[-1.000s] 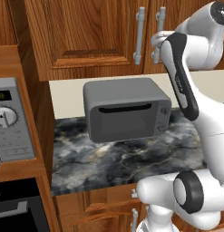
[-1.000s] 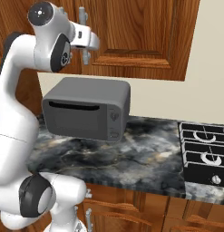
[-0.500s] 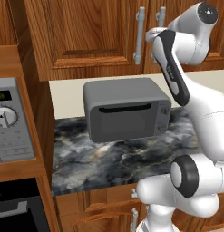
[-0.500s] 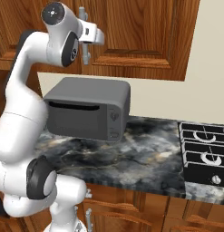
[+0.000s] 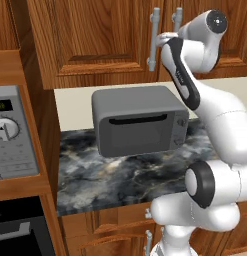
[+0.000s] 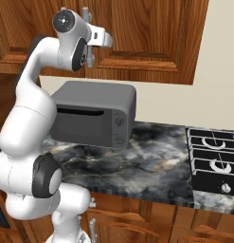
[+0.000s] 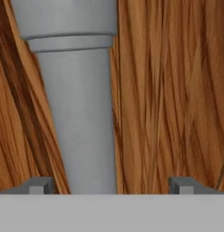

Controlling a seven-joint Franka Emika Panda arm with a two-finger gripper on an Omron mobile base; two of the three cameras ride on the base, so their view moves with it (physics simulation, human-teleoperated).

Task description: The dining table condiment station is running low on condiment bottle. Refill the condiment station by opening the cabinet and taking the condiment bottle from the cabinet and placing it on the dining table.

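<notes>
1. Worktop (image 5: 120, 172): black-and-grey marbled stone, set against a cream wall, with wooden base cabinets (image 6: 151, 220) below.
2. Microwave (image 5: 140, 120): grey, standing on the worktop directly under the cabinet.
3. Oven (image 5: 12, 132): a panel with a dial, built into a wooden column at the left edge of the left base view.
4. Hob (image 6: 215, 161): black, with burner grates, at the right end of the worktop.
5. Cabinet (image 5: 100, 40): reddish-brown raised-panel doors, shut; the bottle cannot be seen.
6. Handle (image 5: 154, 39): vertical silver bar on the right door; a second bar stands just beside it.
7. Gripper (image 7: 111, 185): raised to the cabinet, fingers spread wide. The handle passes between the tips (image 7: 40, 185), nearer the left one, with nothing clamped.
</notes>
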